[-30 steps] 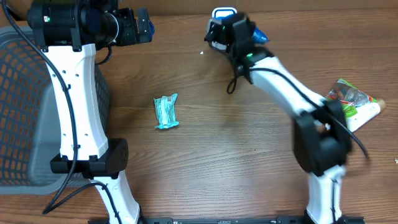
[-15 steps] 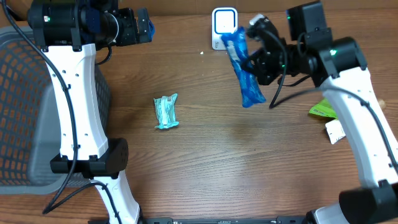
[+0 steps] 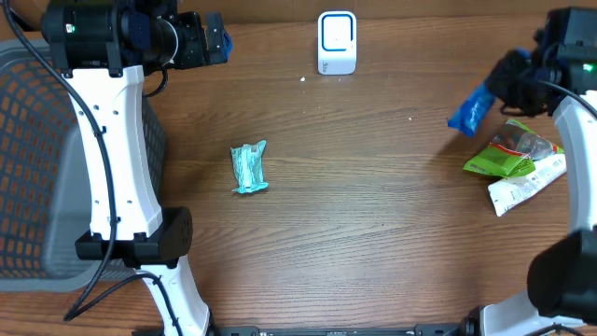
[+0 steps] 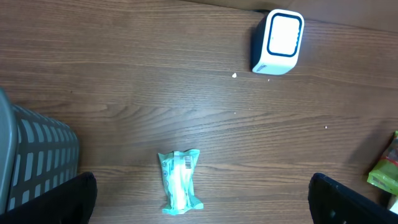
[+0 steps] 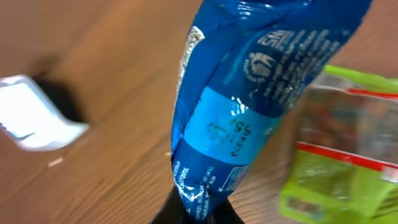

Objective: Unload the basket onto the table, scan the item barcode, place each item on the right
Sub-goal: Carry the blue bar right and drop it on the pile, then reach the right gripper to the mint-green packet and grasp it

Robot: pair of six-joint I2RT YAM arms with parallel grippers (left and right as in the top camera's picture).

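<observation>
My right gripper [image 3: 511, 78] is shut on one end of a blue packet [image 3: 469, 110], which hangs in the air at the table's right side. In the right wrist view the blue packet [image 5: 261, 93] fills the middle, pinched at its lower end by the right gripper [image 5: 199, 210]. The white barcode scanner [image 3: 337, 42] stands at the back centre, far left of the blue packet. A teal packet [image 3: 249, 168] lies flat at the table's centre left. High at the back left, my left gripper [image 3: 211, 39] is open with nothing in it. The teal packet [image 4: 180, 183] lies below it.
A green packet [image 3: 508, 149] and a white packet [image 3: 527, 182] lie together at the right edge, just below the held blue packet. A grey mesh basket [image 3: 28, 168] stands along the left side, beside the left arm's base.
My right arm has swung from the scanner at the back centre out to the right, carrying the blue packet with it. The left arm and the teal packet have not moved.
</observation>
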